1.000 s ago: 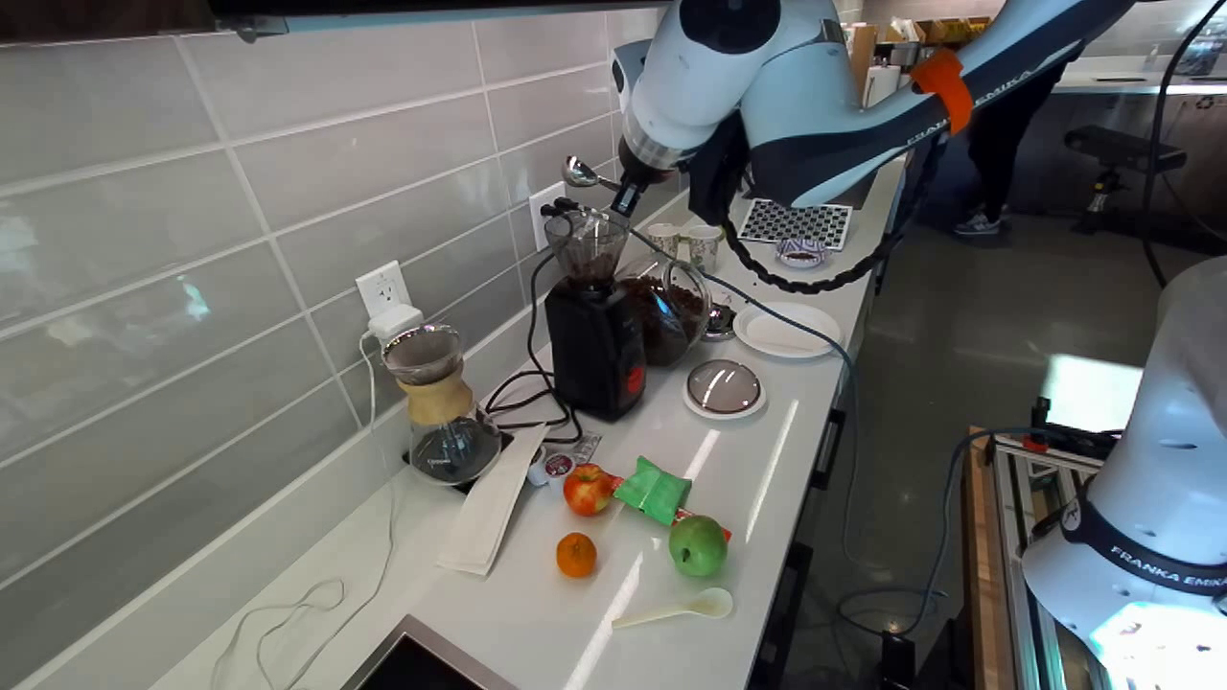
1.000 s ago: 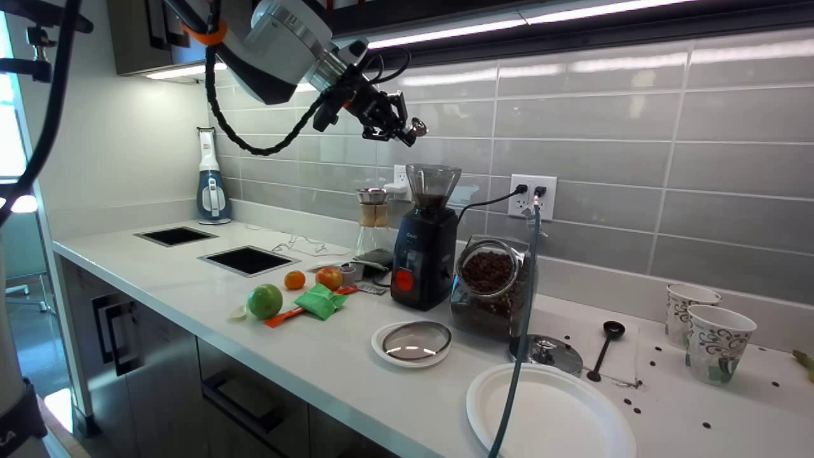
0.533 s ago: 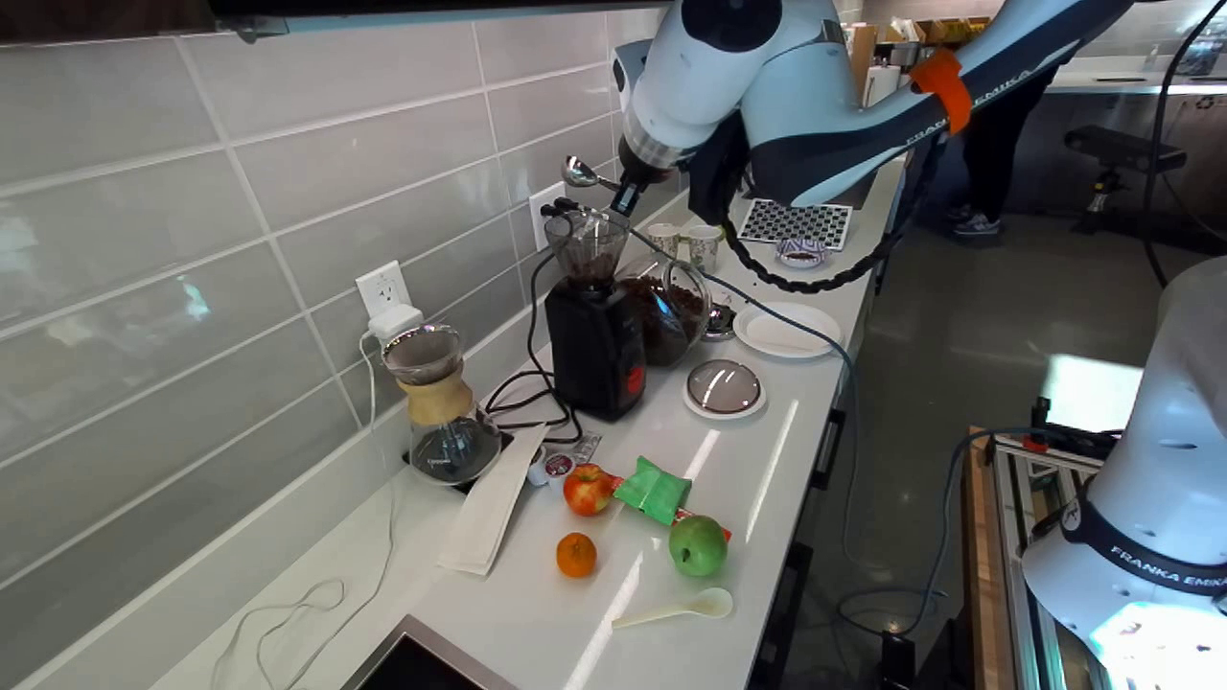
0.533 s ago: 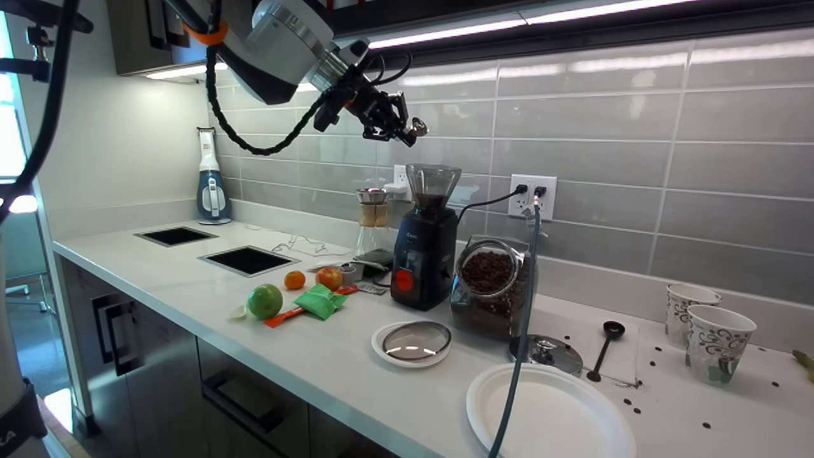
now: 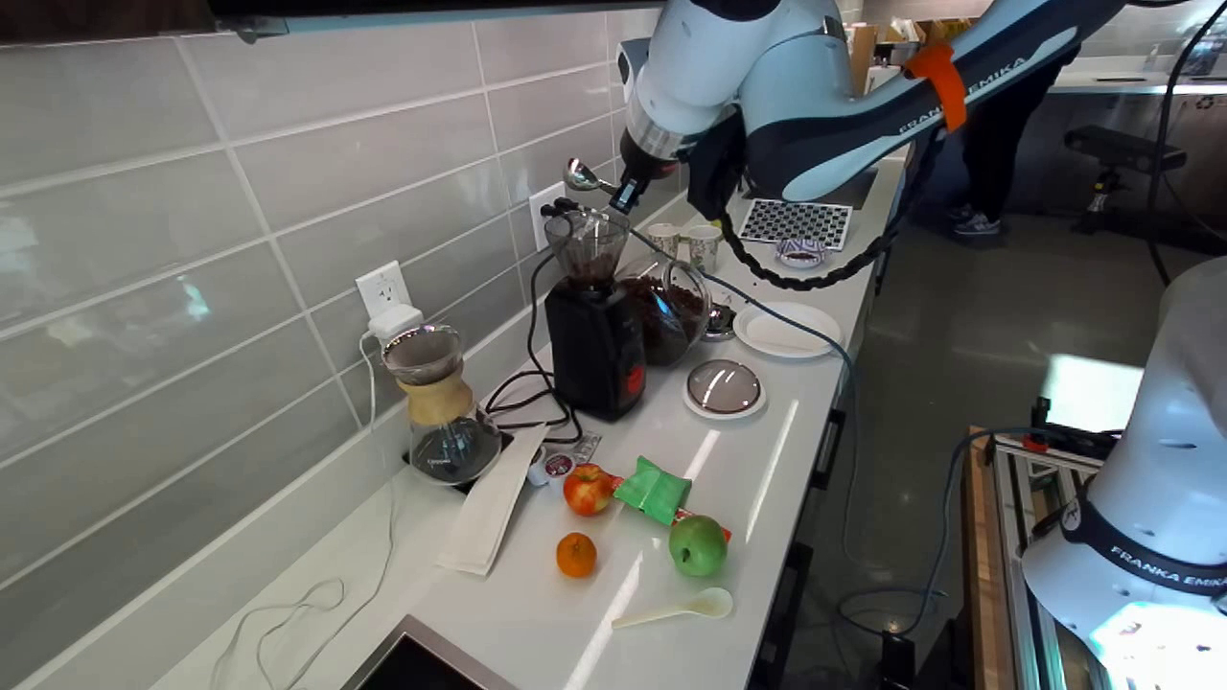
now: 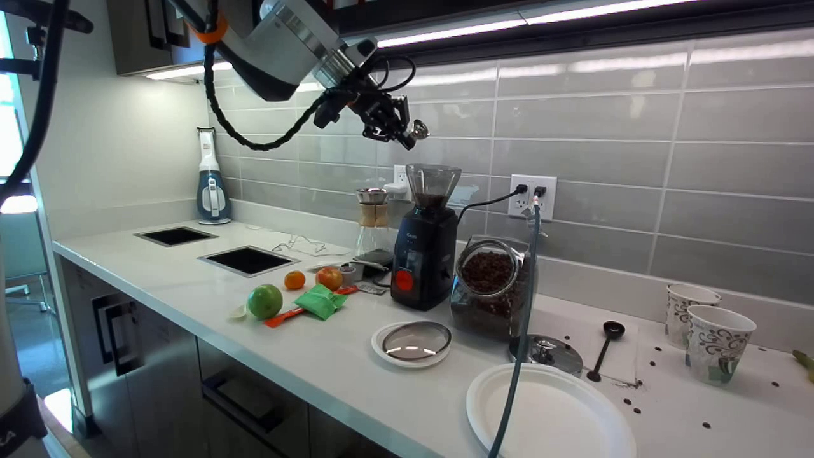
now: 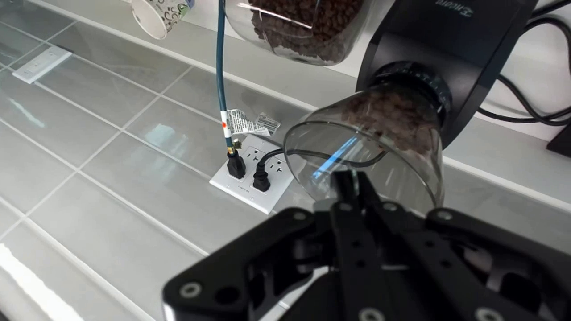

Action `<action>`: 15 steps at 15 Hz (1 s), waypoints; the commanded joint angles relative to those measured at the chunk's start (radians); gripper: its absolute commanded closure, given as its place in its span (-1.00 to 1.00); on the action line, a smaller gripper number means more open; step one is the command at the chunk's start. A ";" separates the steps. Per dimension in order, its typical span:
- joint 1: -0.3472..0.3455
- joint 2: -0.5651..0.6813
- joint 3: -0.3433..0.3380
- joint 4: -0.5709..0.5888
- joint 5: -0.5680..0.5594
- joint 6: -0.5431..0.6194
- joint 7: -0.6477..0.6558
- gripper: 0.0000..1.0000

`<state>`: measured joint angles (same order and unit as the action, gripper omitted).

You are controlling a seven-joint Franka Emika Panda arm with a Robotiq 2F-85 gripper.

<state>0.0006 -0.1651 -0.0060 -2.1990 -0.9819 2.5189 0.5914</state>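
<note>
Pinching the metal scoop [image 5: 581,174], likely light, stiff, slick, our fingers [image 7: 348,227] rightly hold its handle [image 5: 607,184] above the Encore grinder [image 6: 420,251].

In both exterior views, the Franka Emika Panda arm [image 5: 800,86] is held high, its wrist [image 6: 334,69] angled down; the Robotiq gripper [image 7: 355,181] slants downward, black fingers [image 7: 349,232] nearly together.

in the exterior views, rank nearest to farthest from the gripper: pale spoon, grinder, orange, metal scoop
1. Metal scoop: held by the gripper.
2. Grinder: on the counter, lower than the gripper.
3. Orange: past the red apple.
4. Pale spoon: farthest, past the orange in both exterior views.
</note>
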 commanded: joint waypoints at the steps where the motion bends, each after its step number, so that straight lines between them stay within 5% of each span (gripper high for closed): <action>1: -0.013 -0.008 -0.013 -0.010 0.108 0.064 -0.104 0.98; 15: -0.044 -0.019 -0.013 -0.026 0.396 0.148 -0.376 0.98</action>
<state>-0.0300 -0.1675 -0.0153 -2.1996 -0.6361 2.6096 0.2798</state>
